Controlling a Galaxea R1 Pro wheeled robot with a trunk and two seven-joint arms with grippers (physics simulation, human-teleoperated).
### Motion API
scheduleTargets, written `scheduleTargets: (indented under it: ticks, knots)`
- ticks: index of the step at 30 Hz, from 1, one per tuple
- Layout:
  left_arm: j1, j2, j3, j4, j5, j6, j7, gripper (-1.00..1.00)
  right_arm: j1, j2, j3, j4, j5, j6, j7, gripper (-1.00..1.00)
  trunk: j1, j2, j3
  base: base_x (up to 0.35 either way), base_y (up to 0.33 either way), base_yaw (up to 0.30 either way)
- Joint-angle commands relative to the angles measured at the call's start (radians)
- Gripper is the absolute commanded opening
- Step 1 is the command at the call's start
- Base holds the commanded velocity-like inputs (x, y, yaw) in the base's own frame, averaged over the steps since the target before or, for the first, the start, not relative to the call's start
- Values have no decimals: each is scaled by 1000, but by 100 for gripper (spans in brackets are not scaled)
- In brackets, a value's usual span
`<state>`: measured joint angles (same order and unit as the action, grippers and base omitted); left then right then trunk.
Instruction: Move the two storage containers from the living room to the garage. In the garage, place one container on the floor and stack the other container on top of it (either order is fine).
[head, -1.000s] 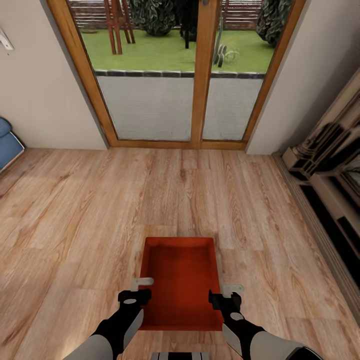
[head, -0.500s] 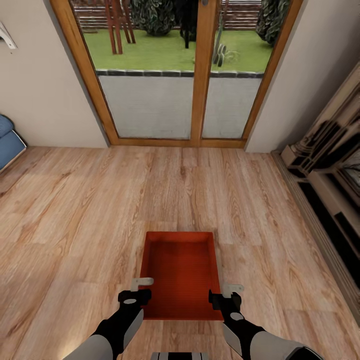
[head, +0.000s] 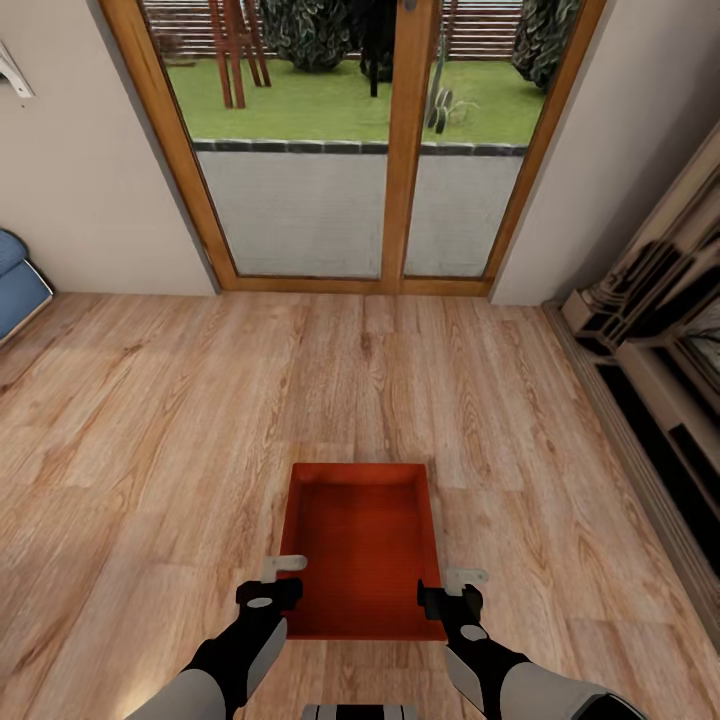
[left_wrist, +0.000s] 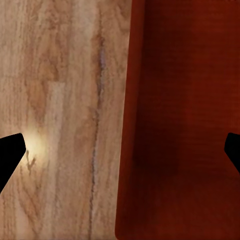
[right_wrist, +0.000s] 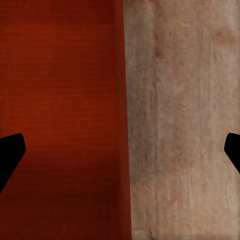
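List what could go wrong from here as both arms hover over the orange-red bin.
1. The left gripper and right gripper are open, each straddling a thin side wall of the orange-red rectangular storage container; closing off-centre could let a wall slip out.
2. A lift pinched by two thin walls may tilt the bin.
3. It sits on the light wood-plank floor, so a dropped lift would land there.
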<state>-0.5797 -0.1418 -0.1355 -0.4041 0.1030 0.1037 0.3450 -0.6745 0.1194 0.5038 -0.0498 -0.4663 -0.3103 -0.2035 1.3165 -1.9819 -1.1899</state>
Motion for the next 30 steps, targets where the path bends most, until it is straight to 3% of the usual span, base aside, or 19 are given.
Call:
scheduleTargets:
  ticks: [1, 18, 30]
  knots:
    - [0, 1, -8, -2, 10, 5, 8, 100, 0, 0, 9, 1, -8, -3, -4, 100, 0, 0, -1, 0, 0, 0]
    - [0, 0, -7, -2, 10, 5, 9, 100, 0, 0, 9, 1, -9, -3, -4, 100, 0, 0, -1, 0, 0, 0]
    - [0, 2, -5, -2, 10, 5, 9, 100, 0, 0, 9, 1, -9, -4, -4, 100, 46, -84, -38, 0, 0, 0]
